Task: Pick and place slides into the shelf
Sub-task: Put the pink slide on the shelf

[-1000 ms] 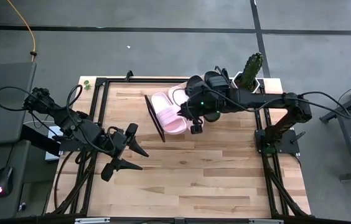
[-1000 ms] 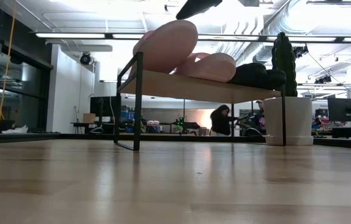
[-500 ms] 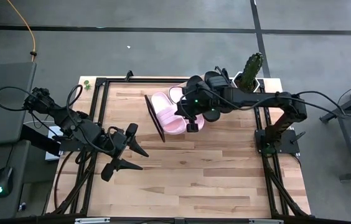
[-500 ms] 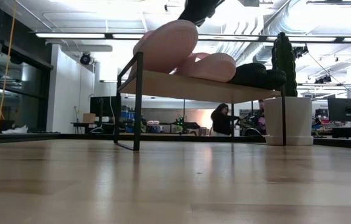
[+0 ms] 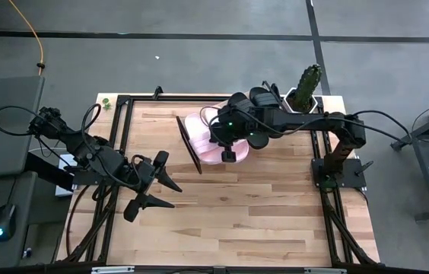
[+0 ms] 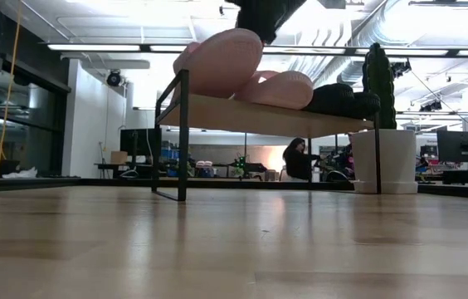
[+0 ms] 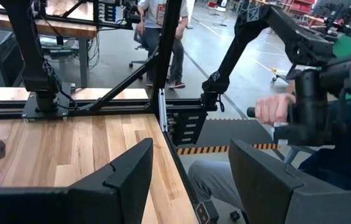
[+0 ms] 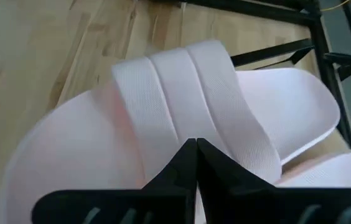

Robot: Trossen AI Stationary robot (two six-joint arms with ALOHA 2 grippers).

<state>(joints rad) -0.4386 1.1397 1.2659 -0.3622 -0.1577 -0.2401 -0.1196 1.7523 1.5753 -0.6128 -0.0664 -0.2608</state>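
Observation:
All the slides lie on the shelf [image 6: 267, 116], a light-wood plank with dark end panels [image 5: 190, 144]. Two pale pink slides [image 6: 221, 62] [image 6: 282, 88] sit at its left end, and two black ones [image 6: 339, 100] sit nearer the cactus pot. My right gripper [image 5: 228, 154] is shut and stands over the outermost pink slide [image 5: 203, 141], with its tips at the slide's strap [image 8: 182, 106]. My left gripper [image 5: 157, 186] is open and hovers over the table's left half, away from the shelf. My right gripper meets the outer pink slide's wide strap [image 8: 163, 134] with its shut fingertips [image 8: 188, 155], coming from above and slanting down. In the low view the dark fingers [image 6: 259, 12] reach the slide's top [image 6: 246, 37]. The slide lies on the shelf plank.
A white hexagonal pot with a cactus [image 5: 304, 87] stands at the shelf's right end, by the table's far right corner. Bare wood [image 5: 237, 221] spreads across the near half of the table. Beyond the table's edge a seated person [image 7: 300, 124] holds a dark handle.
My right gripper has moved toward the table's left and come down, from beside the pink slide's near end to its strap. Its fingers stay shut. The slides and the shelf have kept their places.

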